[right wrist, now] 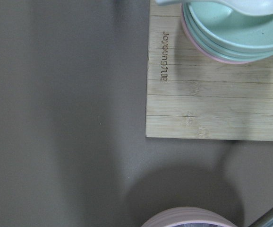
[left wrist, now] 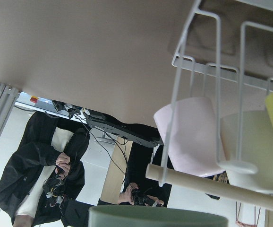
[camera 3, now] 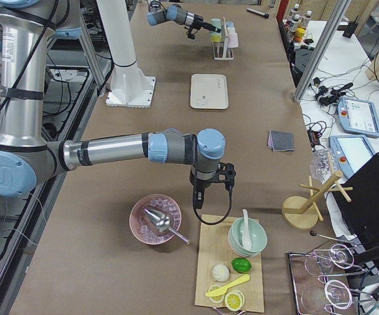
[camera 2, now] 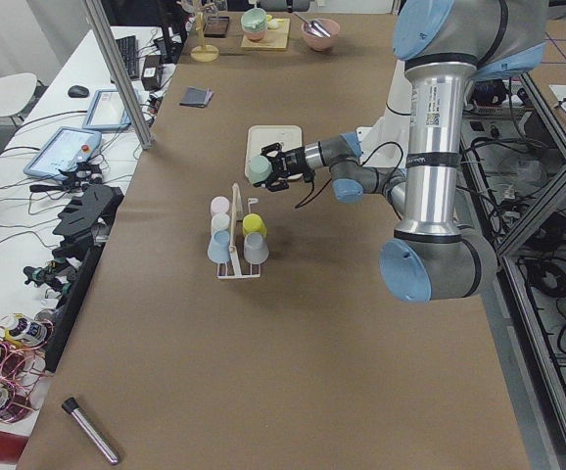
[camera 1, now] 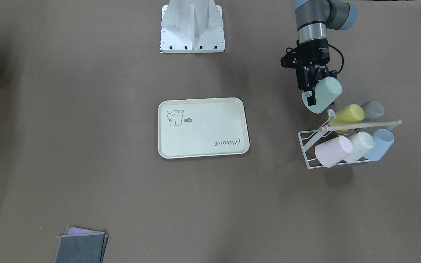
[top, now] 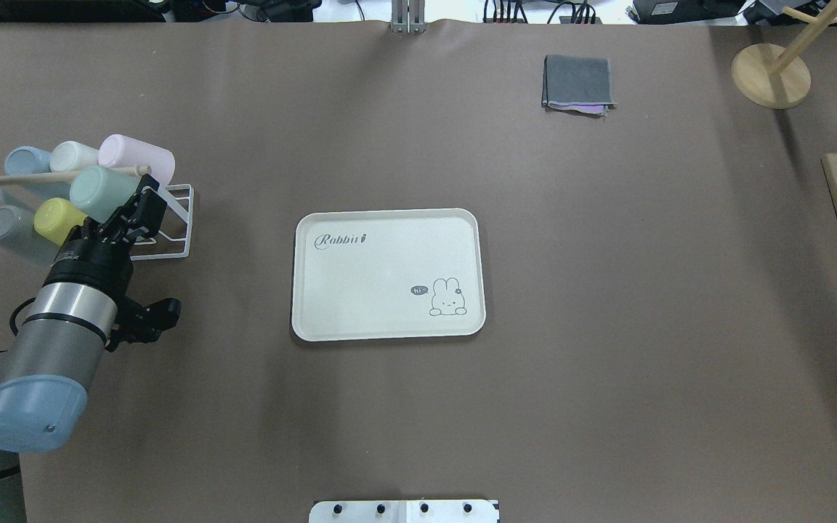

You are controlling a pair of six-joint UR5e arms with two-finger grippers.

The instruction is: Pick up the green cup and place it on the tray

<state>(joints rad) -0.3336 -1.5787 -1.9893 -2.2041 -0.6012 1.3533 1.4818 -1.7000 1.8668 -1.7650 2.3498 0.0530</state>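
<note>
Carry phase, by my reading. Left tool (camera 1: 318,90) is clamped on the green cup (camera 1: 325,96). The cup lies on its side in the air, just beside the top of the wire rack (camera 1: 313,140) on the robot's left. The left side view puts the cup above the rack. Whether its mouth is quite free of the rack's upright wire is hard to call from the front view. Tray (camera 1: 203,146) sits mid-surface, bare, well apart from the cup.

Next move, as judged: swing across to the tray, turn the cup upright, lower it inside the rim, then release. Risk: clipping the rack's wooden bar (camera 1: 360,125) on the way out.

Right tool (camera 3: 199,187) hangs at the far end of the surface, near a pink bowl (camera 3: 137,220). It shows only from the side, so I cannot tell whether it is wide or narrow.

Count:
- Cups: six. One green in the tool, five on the rack (pink, cream, light blue, yellow-green, grey).
- Tray: one.
- Rack: one.
- Arms: two.
</note>
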